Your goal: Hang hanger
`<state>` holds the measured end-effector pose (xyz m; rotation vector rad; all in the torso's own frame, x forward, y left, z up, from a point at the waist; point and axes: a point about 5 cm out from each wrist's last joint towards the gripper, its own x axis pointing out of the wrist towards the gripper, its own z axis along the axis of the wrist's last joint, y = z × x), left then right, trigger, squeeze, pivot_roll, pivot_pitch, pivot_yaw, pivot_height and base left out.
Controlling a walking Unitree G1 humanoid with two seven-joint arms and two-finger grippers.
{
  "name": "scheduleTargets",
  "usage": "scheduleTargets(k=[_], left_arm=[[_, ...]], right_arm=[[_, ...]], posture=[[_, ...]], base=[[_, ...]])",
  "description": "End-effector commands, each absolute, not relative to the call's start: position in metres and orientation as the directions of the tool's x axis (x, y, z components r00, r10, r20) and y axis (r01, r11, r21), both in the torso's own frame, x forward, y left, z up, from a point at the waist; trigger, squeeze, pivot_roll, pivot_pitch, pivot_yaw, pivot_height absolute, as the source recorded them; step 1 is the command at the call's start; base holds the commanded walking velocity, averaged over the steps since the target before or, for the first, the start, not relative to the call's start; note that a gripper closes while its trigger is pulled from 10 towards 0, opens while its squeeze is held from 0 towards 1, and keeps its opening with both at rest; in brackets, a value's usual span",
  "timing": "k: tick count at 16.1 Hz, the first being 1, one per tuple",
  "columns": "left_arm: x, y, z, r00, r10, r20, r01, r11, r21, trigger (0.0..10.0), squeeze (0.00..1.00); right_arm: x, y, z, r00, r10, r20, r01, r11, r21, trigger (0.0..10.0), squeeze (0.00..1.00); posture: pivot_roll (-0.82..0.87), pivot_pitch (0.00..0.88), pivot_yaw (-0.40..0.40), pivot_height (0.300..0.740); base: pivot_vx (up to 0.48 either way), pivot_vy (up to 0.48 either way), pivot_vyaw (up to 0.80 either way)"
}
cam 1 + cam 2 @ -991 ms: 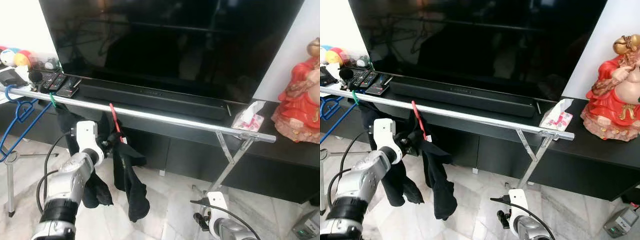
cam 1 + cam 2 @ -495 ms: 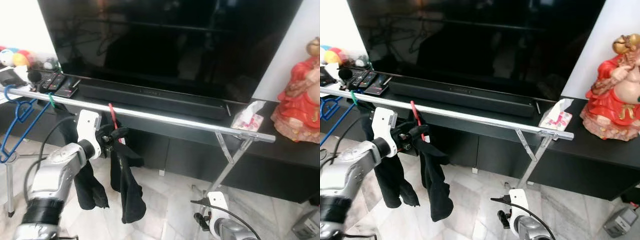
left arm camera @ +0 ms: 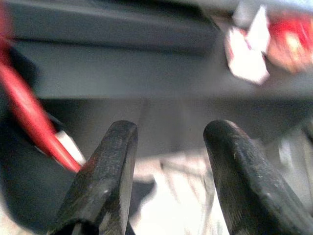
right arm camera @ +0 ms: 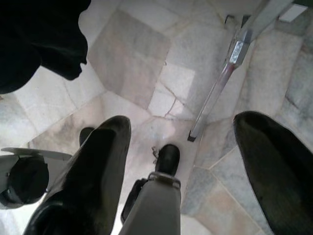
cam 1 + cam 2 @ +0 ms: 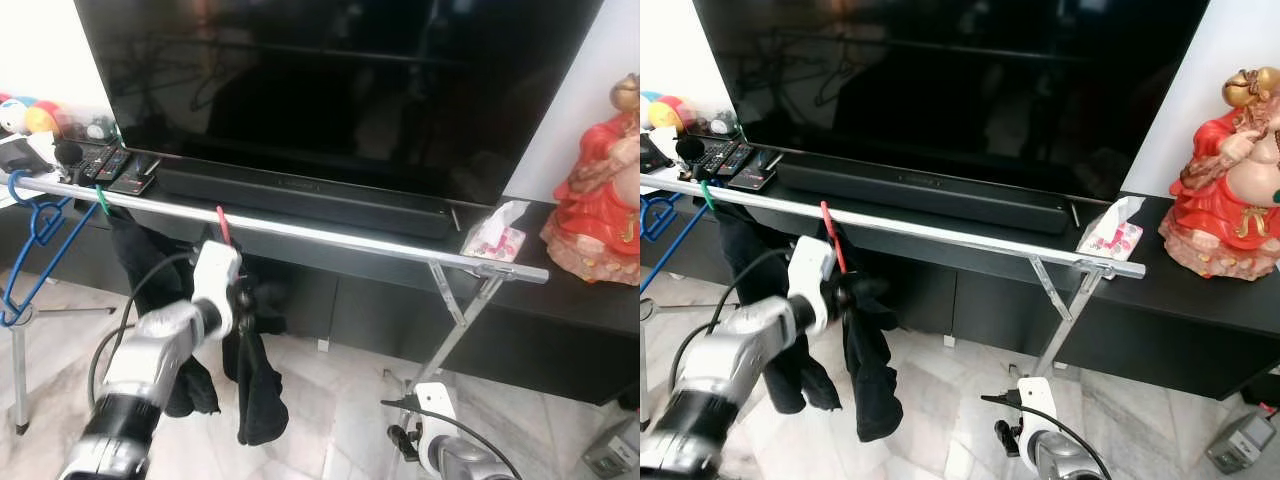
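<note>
Left pincer (image 3: 168, 171) sits just beneath the long silver metal rail (image 5: 330, 235), its two black fingers (image 3: 105, 181) spread apart with nothing between them; the thin red plastic hanger (image 5: 226, 232) shows just beside one finger in the left wrist view, not clamped. That open stance beside the hanger suggests the hanger's hook is already over the rail and the pincer has no grip on it, though whether the hook sits fully seated is too small to tell. Behind everything stands the large black flat television (image 5: 340, 90) on the low black cabinet surface (image 5: 560, 280), with the long black soundbar (image 5: 300, 200) lying along its foot; the rail runs in front of that surface on a folding silver leg (image 5: 455, 320), so clothes hang free over the pale marble floor (image 5: 960, 400). A black garment (image 5: 255, 370) droops from the red hanger, its weight likely keeping the hanger upright. Further along the rail's left end hang a blue wire hanger (image 5: 35, 225) and a green hanger (image 5: 103, 203) with another dark garment. A red seated figurine (image 5: 1230, 190) and a small tissue packet (image 5: 1112, 235) rest on the surface at the right. Right pincer (image 4: 181, 161) hangs idle low over the floor, fingers wide apart.
</note>
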<state>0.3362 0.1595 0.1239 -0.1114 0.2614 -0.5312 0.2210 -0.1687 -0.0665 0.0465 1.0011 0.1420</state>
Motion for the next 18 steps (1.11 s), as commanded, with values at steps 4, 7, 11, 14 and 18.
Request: scheduleTargets(k=[4,7,11,14,18], left_arm=[[0.361,0.158,0.136,0.892,-0.425,-0.154,0.394,0.898,-0.197,10.0,0.0],[0.368,0.167,0.137,0.924,-0.348,-0.161,0.313,0.927,-0.209,10.0,0.0],[0.368,0.194,0.126,0.951,-0.217,-0.22,0.175,0.965,-0.193,10.0,0.0],[0.365,0.204,0.119,0.954,-0.162,-0.254,0.117,0.976,-0.184,10.0,0.0],[0.362,0.204,0.124,0.945,-0.212,-0.249,0.173,0.97,-0.168,10.0,0.0]], right_arm=[[0.223,-0.171,-0.065,0.534,0.136,-0.834,-0.093,0.99,0.102,10.0,0.0],[0.224,-0.172,-0.065,0.535,0.134,-0.834,-0.095,0.991,0.099,10.0,0.0],[0.224,-0.172,-0.064,0.532,0.143,-0.835,-0.105,0.989,0.102,10.0,0.0],[0.225,-0.171,-0.064,0.533,0.145,-0.834,-0.109,0.989,0.102,10.0,0.0],[0.225,-0.171,-0.064,0.534,0.142,-0.833,-0.106,0.989,0.101,10.0,0.0]], posture=[[-0.03,0.004,-0.063,0.74],[-0.04,0.003,-0.063,0.74],[-0.03,0.003,-0.068,0.74],[-0.03,0.002,-0.07,0.74],[-0.03,0.0,-0.067,0.74]], base=[[0.0,0.0,0.0],[0.0,0.0,0.0],[0.0,0.0,0.0],[0.0,0.0,0.0],[0.0,0.0,0.0]])
